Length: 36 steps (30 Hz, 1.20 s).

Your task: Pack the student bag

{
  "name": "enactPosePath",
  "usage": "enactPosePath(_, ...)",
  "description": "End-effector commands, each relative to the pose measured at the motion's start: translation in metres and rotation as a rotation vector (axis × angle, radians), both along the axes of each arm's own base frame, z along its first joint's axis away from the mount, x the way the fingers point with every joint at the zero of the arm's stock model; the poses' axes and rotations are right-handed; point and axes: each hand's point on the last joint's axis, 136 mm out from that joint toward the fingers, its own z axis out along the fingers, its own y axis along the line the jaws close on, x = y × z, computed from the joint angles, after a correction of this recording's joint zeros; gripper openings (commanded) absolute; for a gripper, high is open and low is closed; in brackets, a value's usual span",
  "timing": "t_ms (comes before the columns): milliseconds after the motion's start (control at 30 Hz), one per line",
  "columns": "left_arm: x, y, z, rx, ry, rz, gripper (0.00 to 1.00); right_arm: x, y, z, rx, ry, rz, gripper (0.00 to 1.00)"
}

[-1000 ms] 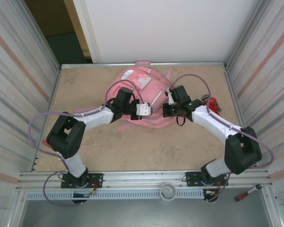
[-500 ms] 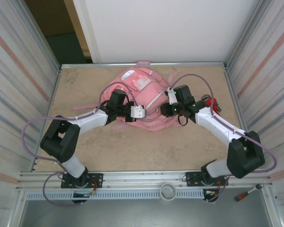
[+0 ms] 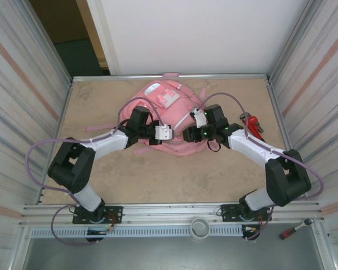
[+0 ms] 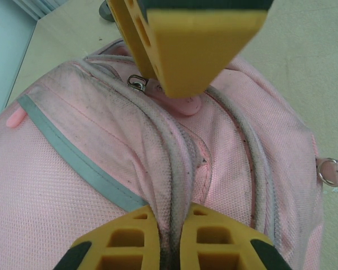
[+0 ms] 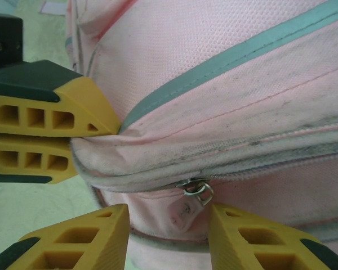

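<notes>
the student bag (image 3: 168, 107) lies on the tabletop (image 3: 101, 169) toward the far edge, between the two arms. the left gripper (image 4: 170, 216) is closed tight on a ridge of the bag's pink fabric along the zip line, so the cloth stands up in a fold between its fingers. the right gripper (image 5: 169, 212) is partly open and holds nothing. its fingers stand either side of the zip pull (image 5: 198, 191), a small metal ring with a pink tab hanging from it. they are close to the tab but, as far as the wrist view tells, not pressing it.

the step in hand looks like taking that pull to run the zip, with the left side pinning the bag. to do it well, the right gripper should close on the pink tab itself, not the thin ring. it should sit so both fingers meet flat cloth rather than the bulging seam beside it. the tab is small and floppy, so it needs a slow close with the pull centred; off-centre, it may flip aside. the pull should then go along the line of the zip, away from the left gripper, while that one holds the fold taut. a sideways tug would likely bunch the fabric and jam the slider. the two grippers are very near each other, so a knock between them is the other thing to watch.
</notes>
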Motion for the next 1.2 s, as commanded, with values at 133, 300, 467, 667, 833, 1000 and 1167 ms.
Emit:
enactPosePath(133, -0.011, 0.0, 0.006, -0.033, 0.053, -0.015, 0.0, 0.003, -0.001, -0.025, -0.029, 0.018, -0.027, 0.4)
enactPosePath(300, -0.013, -0.002, 0.009, -0.051, 0.056, -0.026, 0.0, 0.002, 0.011, -0.039, -0.015, 0.014, -0.04, 0.38)
enactPosePath(467, -0.013, -0.003, 0.009, -0.057, 0.064, -0.027, 0.0, 0.006, 0.018, -0.04, -0.031, -0.051, -0.048, 0.18)
enactPosePath(667, -0.012, 0.002, 0.009, -0.046, 0.057, -0.015, 0.0, 0.011, -0.014, -0.034, -0.109, -0.108, -0.169, 0.0)
enactPosePath(833, -0.015, 0.013, 0.01, -0.034, 0.049, -0.008, 0.0, 0.019, -0.075, -0.043, -0.259, -0.043, -0.415, 0.0)
enactPosePath(1000, -0.021, 0.02, 0.004, -0.008, 0.054, -0.004, 0.0, 0.031, -0.113, -0.047, -0.389, -0.022, -0.547, 0.0)
enactPosePath(1167, -0.024, 0.031, 0.006, 0.011, 0.051, 0.016, 0.0, 0.047, -0.135, -0.038, -0.404, -0.025, -0.611, 0.0)
